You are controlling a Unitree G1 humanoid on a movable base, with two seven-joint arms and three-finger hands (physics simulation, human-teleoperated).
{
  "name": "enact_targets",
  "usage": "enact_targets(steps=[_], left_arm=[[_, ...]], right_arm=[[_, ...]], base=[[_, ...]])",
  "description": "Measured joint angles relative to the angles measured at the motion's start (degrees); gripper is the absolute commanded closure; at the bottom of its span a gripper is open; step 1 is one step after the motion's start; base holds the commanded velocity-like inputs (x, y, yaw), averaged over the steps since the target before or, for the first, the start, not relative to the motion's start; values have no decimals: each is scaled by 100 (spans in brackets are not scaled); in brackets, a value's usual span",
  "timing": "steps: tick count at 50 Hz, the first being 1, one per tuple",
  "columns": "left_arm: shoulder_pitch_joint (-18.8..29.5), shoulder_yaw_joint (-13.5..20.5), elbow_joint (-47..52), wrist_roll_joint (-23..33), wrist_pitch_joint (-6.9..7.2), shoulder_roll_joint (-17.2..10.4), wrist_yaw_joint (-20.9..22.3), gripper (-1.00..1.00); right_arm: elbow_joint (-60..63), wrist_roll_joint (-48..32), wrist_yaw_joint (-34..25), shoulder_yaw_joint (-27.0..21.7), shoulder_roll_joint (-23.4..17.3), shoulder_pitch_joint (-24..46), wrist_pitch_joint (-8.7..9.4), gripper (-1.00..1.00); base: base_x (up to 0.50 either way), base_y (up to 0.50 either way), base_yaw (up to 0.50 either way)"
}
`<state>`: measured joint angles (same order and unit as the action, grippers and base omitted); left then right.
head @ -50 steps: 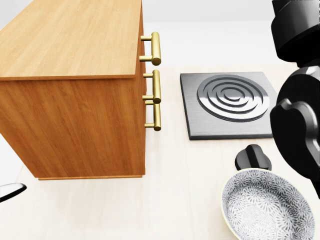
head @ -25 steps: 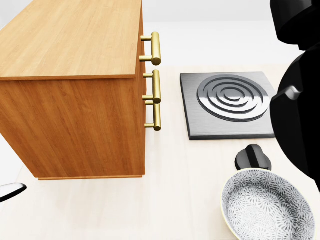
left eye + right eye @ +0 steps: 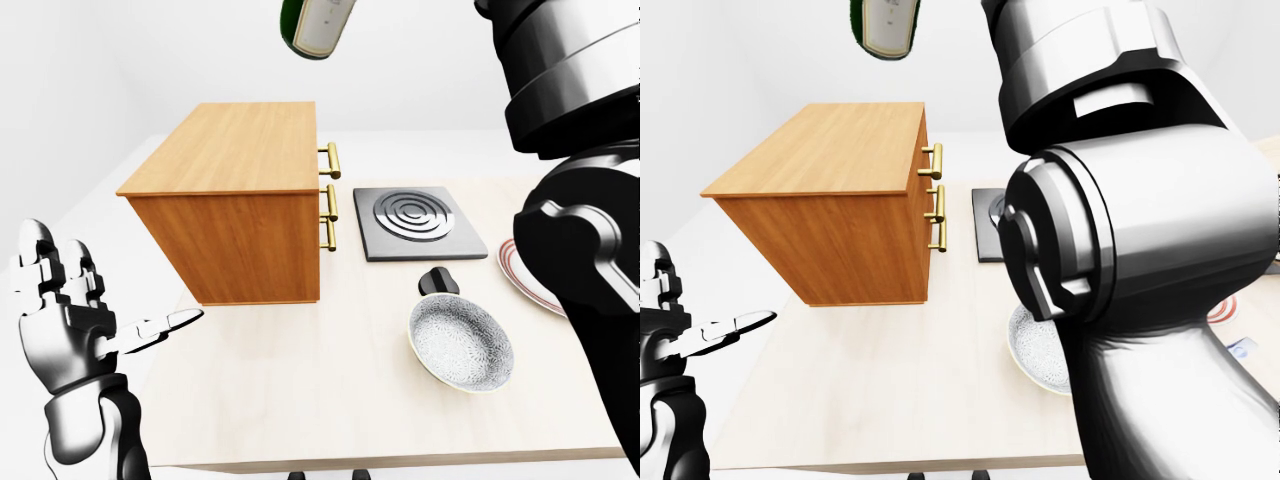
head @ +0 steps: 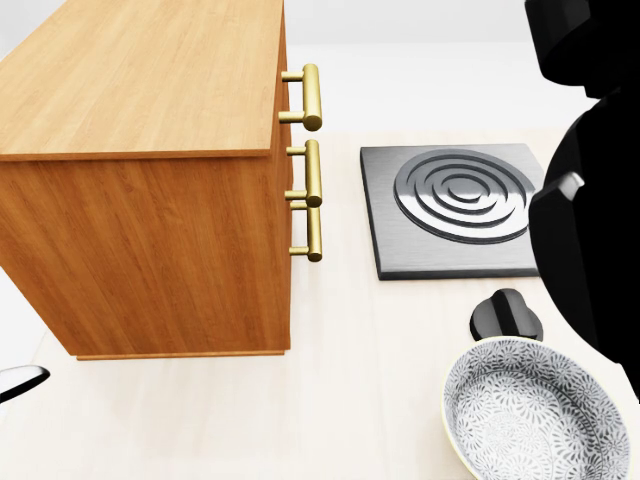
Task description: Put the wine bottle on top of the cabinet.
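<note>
Up at the top of the left-eye view, the green wine bottle point(image 3: 318, 26) hangs in the air, tilted, with its pale label showing, high above the cabinet point(image 3: 232, 203). The right arm point(image 3: 570, 130) is big, shiny and black, and it reaches up past the top edge, so the right hand is out of sight and how it holds cannot be told. The left hand point(image 3: 70, 325) is silver and sits low at the left of that view, palm up, with its fingers point(image 3: 165, 325) spread wide and nothing in it. The cabinet is a wooden box with a flat, bare top and gold handles point(image 3: 331, 195) on its right side. Beside it on the pale tabletop point(image 3: 300, 390) lies a square grey burner point(image 3: 416, 222) with round rings. Near that is a small black knob point(image 3: 437, 281), and just beside the knob sits a bowl point(image 3: 462, 345) with a speckled pattern inside and nothing in it. A plate point(image 3: 525, 275) with a red rim peeks out behind the arm.
</note>
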<state>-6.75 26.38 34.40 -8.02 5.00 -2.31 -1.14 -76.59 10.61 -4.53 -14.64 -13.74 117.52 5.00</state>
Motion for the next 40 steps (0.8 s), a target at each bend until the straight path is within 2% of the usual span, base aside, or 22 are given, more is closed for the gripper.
enact_targets(steps=[40], left_arm=[[-12,7,-25,30,0,10,9,-100]], right_arm=[[-11,-252,-466,118,383,-239,0,90]], base=[[0,0,0]])
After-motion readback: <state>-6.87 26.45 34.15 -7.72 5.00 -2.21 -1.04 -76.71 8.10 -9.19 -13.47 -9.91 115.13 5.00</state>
